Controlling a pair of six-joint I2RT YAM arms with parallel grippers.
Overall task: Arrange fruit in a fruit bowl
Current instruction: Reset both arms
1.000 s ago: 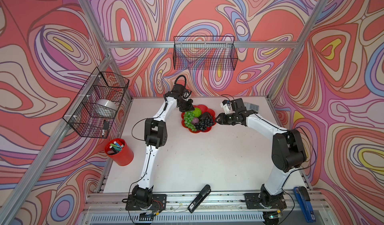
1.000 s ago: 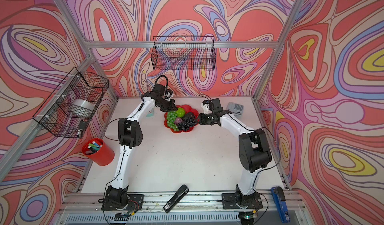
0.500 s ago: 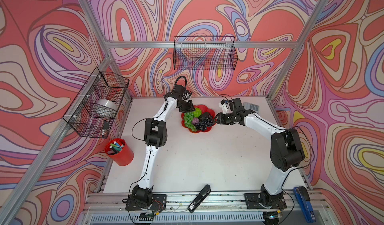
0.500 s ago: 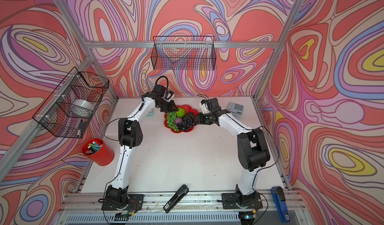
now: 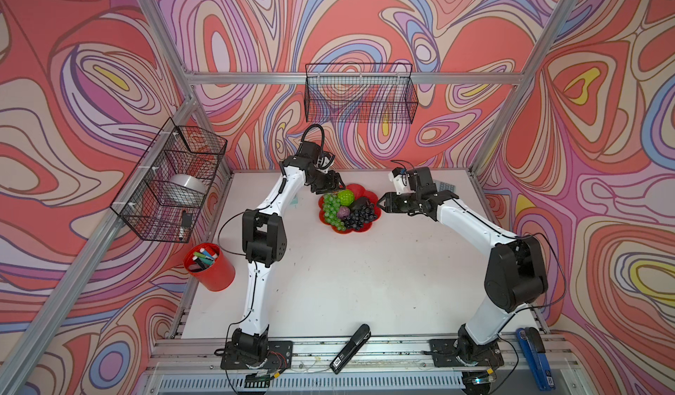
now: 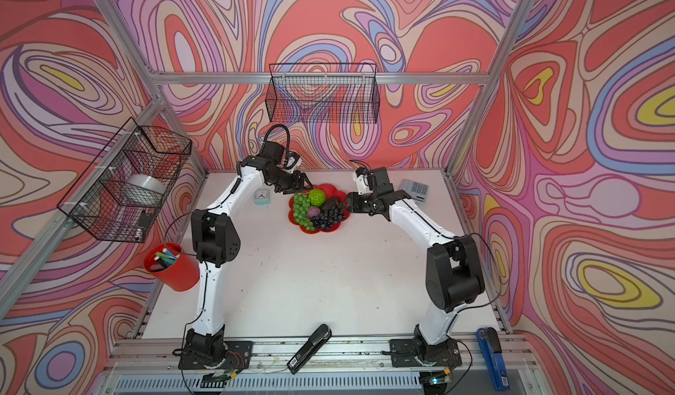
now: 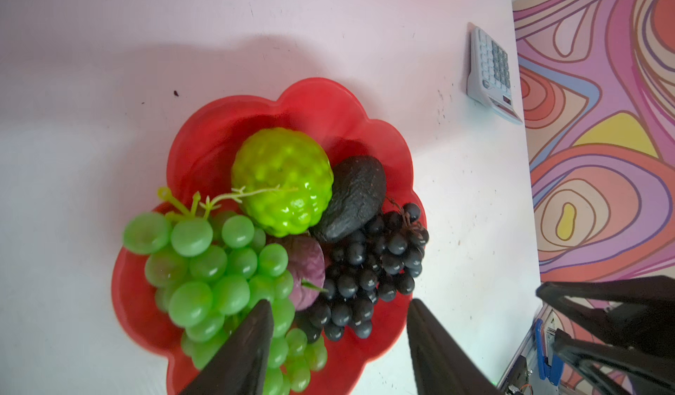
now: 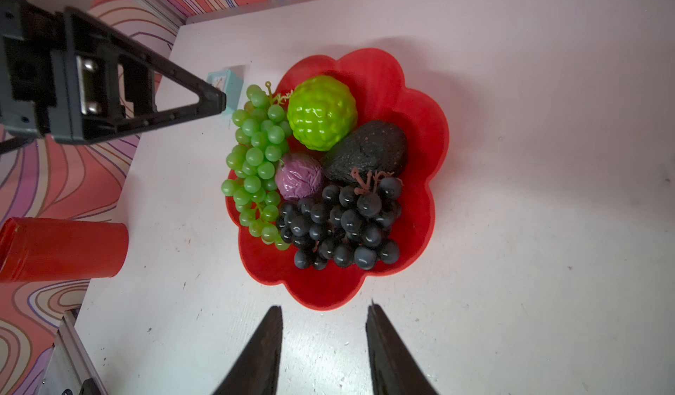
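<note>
The red flower-shaped fruit bowl point(image 5: 359, 190) stands at the back middle of the table and holds all the fruit. In it lie a green grape bunch point(image 7: 204, 261), a bumpy lime-green ball point(image 7: 283, 181), a black avocado point(image 7: 356, 196), a small purple fruit point(image 8: 299, 177) and a dark grape bunch point(image 8: 343, 225). My left gripper point(image 7: 339, 301) hangs open just above the bowl's far-left side, over the grapes, holding nothing. My right gripper point(image 8: 324, 306) is open and empty over bare table, just off the bowl's right rim.
A red cup of markers point(image 5: 210, 267) stands at the left edge. A small teal clock point(image 6: 262, 196) sits left of the bowl, a calculator point(image 6: 414, 189) at the back right. A black stapler point(image 5: 350, 348) and a blue stapler point(image 5: 535, 360) lie on the front rail. Wire baskets point(image 5: 359, 93) hang on the walls.
My left gripper's jaws have gone from shut to open above the bowl. The right gripper has risen slightly and widened a little.
</note>
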